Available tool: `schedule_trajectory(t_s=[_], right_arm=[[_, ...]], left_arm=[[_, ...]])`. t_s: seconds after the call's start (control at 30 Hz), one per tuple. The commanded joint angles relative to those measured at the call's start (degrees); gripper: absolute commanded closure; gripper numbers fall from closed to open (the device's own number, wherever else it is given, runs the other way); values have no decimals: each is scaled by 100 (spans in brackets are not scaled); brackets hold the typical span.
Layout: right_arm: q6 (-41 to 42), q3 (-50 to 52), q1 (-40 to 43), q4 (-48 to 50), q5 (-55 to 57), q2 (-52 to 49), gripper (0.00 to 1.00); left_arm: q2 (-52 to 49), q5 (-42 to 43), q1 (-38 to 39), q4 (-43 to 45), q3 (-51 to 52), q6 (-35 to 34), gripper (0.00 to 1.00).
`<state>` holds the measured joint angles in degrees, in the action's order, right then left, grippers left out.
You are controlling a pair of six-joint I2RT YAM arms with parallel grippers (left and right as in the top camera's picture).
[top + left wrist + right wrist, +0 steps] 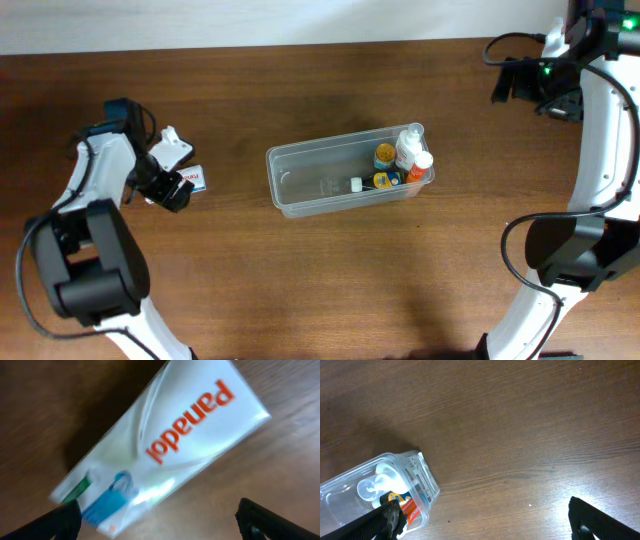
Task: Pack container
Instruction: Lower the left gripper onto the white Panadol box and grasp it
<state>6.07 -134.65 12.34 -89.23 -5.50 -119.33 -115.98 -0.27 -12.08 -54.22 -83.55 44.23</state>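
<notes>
The clear plastic container (300, 180) lies at the table's middle with several small bottles (405, 160) packed at its right end; it also shows in the right wrist view (422, 482). A white Panadol box (170, 435) lies flat on the table at the left (192, 178). My left gripper (160, 520) is open just above the box, fingers spread wide at its blue end, touching nothing. My right gripper (485, 520) is open and empty, high at the table's far right corner, well away from the container.
A white bracket on my left gripper shows just behind the Panadol box. The table's back edge meets a pale wall (250, 20). Bare wood (520, 435) lies under the right gripper.
</notes>
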Motion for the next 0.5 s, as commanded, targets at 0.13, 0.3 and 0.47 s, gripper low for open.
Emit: schedule_trajectory(t_s=[0.13,0.3,0.47], right_arm=[[42,-98,11,13,-28,160,2],[44,-98,11,13,-26,160,2],[44,-98,11,13,-28,160,2]], left_arm=[[-284,-11,-9,597,39,260,0],[-313,-11,-9,1016,39,262,1],[-317,-11,-2,1252,37,262,1]])
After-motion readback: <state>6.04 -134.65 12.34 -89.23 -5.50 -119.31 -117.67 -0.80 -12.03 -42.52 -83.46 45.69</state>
